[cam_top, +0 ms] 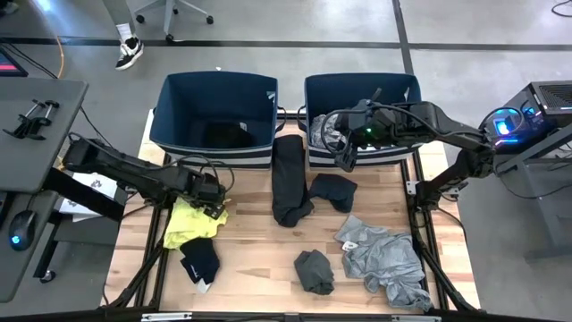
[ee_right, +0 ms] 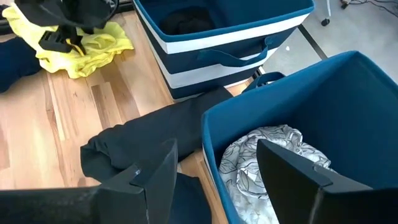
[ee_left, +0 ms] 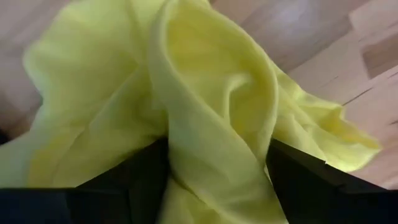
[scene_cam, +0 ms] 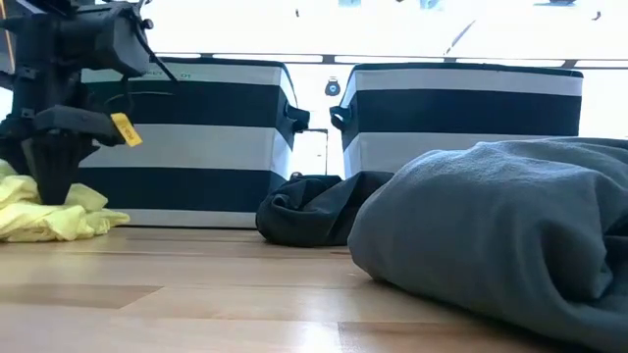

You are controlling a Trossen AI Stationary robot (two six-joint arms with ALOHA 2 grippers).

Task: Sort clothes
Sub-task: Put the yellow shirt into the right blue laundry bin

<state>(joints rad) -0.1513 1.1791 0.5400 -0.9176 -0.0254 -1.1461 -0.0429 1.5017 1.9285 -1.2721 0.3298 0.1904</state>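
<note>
A neon yellow garment [cam_top: 190,224] lies crumpled on the table's left side; it also shows in the low view [scene_cam: 54,214]. My left gripper [cam_top: 214,202] points down into it, open, with a raised fold [ee_left: 217,106] between its fingers. My right gripper [cam_top: 344,159] is open and empty above the near wall of the right bin [cam_top: 407,89]. A patterned grey-white garment [ee_right: 267,162] lies inside that bin. On the table lie a long black garment [cam_top: 290,179], a dark navy one [cam_top: 332,190], a dark grey one [cam_top: 313,271], a light grey one [cam_top: 384,259] and a small black one [cam_top: 201,259]. My left gripper stands with one finger [ee_left: 140,177] on each side of a raised fold [ee_left: 211,149] of the yellow garment, which fills the gap between them. The fingers come from above, pointing down. The garment lies slack on the table.
Two dark blue bins with white stripes stand side by side at the table's far edge; the left bin [cam_top: 170,107] holds a black garment [cam_top: 223,134]. Bare wood shows at the table's near left and centre. A desk with a mouse stands left of the table.
</note>
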